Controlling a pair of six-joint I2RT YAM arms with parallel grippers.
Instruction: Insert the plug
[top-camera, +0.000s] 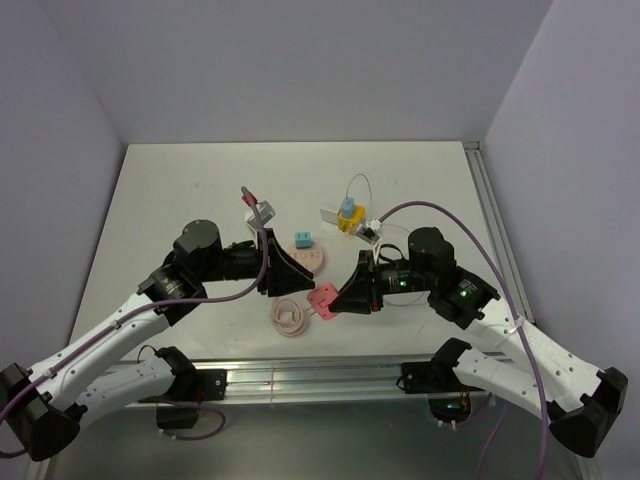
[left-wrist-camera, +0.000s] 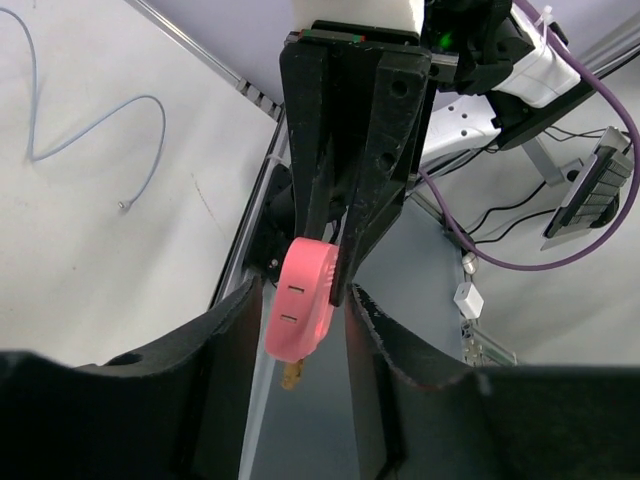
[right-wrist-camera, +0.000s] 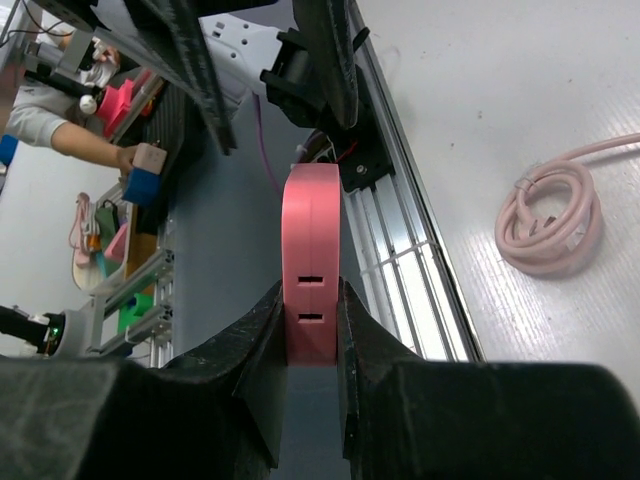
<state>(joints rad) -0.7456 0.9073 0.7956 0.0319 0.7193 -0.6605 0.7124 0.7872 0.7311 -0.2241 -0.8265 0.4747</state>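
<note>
A pink plug (top-camera: 322, 300) hangs above the table's front middle, between both arms. It is a flat rounded block with two slots on its rim (right-wrist-camera: 311, 240) and a brass prong (left-wrist-camera: 292, 375) below. My right gripper (right-wrist-camera: 311, 300) is shut on its two flat faces, and its black fingers (left-wrist-camera: 375, 180) reach down onto the plug in the left wrist view. My left gripper (left-wrist-camera: 305, 295) faces it from the left, jaws parted, their tips still short of the plug (left-wrist-camera: 300, 300).
A coiled pink cable (top-camera: 289, 317) lies on the table just under the grippers. Behind are a round pink piece (top-camera: 314, 260) with a teal block (top-camera: 301, 240), a yellow and blue block (top-camera: 347, 215), and a white piece (top-camera: 260, 210). An aluminium rail (top-camera: 320, 378) lines the near edge.
</note>
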